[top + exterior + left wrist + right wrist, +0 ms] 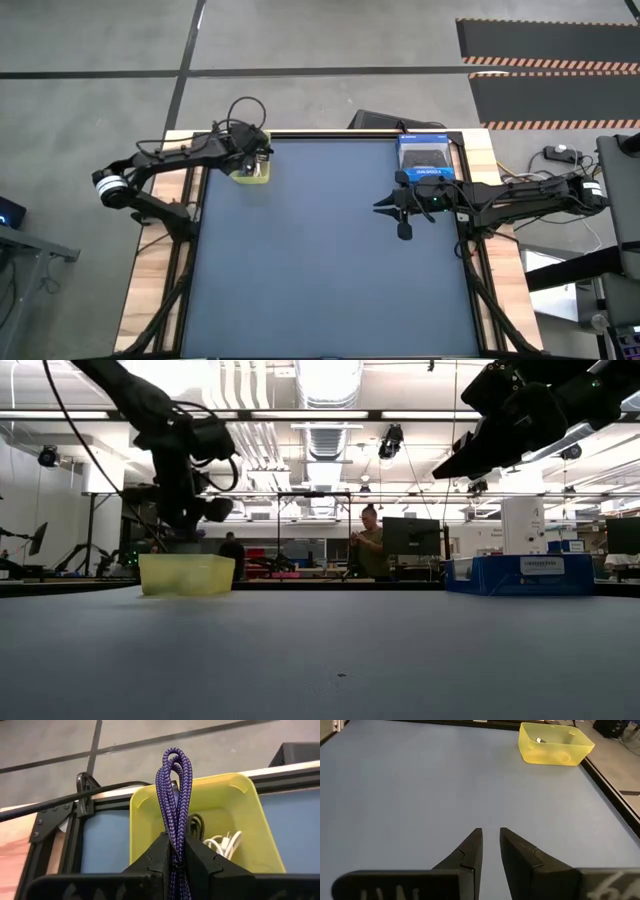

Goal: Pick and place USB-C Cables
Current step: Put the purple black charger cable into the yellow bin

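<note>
A purple braided USB-C cable [174,785], bundled into loops, sticks out from between the fingers of my left gripper [175,842]. That gripper is shut on it over the yellow bin [240,800] at the table's far left [250,175]. Inside the bin a black cable [196,825] and a white cable [225,842] lie on the floor. My right gripper [491,835] hovers at the table's right side [392,215], slightly open, with nothing between its fingers. My left gripper pinches the purple cable bundle [175,837] between its two fingers, several strands together. The looped end [174,760] stands out past the fingertips. The fingers slant down toward the bin. The bundle is lifted clear, above the bin's opening.
A blue box [428,160] stands at the table's far right, just beyond my right arm. The wide blue mat [330,270] stretches between the arms to the near edge. People [368,540] stand in the room behind the table.
</note>
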Controlling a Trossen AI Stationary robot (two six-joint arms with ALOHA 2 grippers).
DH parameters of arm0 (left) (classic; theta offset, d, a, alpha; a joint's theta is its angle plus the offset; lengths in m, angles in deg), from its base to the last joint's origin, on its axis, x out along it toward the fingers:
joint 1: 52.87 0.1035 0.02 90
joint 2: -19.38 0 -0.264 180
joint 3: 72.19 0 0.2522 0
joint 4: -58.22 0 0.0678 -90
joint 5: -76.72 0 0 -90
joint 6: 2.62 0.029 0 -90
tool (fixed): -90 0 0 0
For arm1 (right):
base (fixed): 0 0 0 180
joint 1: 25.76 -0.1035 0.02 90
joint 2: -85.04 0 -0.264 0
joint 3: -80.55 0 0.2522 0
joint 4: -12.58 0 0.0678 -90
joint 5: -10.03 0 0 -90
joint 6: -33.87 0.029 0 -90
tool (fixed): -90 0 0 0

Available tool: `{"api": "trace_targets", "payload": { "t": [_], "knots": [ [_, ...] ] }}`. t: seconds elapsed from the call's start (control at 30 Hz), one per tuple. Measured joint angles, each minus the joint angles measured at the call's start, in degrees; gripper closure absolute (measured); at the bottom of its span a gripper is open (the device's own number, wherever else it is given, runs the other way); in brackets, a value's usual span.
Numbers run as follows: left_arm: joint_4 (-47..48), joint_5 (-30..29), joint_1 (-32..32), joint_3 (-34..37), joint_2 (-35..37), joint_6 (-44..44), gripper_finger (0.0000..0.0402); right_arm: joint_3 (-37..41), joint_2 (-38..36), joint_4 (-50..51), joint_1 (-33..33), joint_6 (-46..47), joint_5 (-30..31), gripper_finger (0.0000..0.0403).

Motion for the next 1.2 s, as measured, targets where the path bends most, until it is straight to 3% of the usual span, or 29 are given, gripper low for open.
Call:
{"api": "trace_targets", "payload": {
  "t": [0.43, 0.8, 1.2],
  "knots": [
    [-4.9, 0.3, 0.0, 2.6, 0.0, 3.5, 0.0375, 0.0, 0.0, 0.0, 0.0, -0.3, 0.0, 0.0346],
    [-6.2, 11.3, 2.2, 2.6, 0.0, 16.1, 0.0375, 0.0, 0.0, -0.1, 0.0, -0.7, 0.0, 0.0346],
    [-7.6, 14.5, 4.8, 2.7, 0.0, 25.6, 0.0375, 0.0, 0.0, -0.1, 0.0, -0.8, 0.0, 0.0346]
  ]
}}
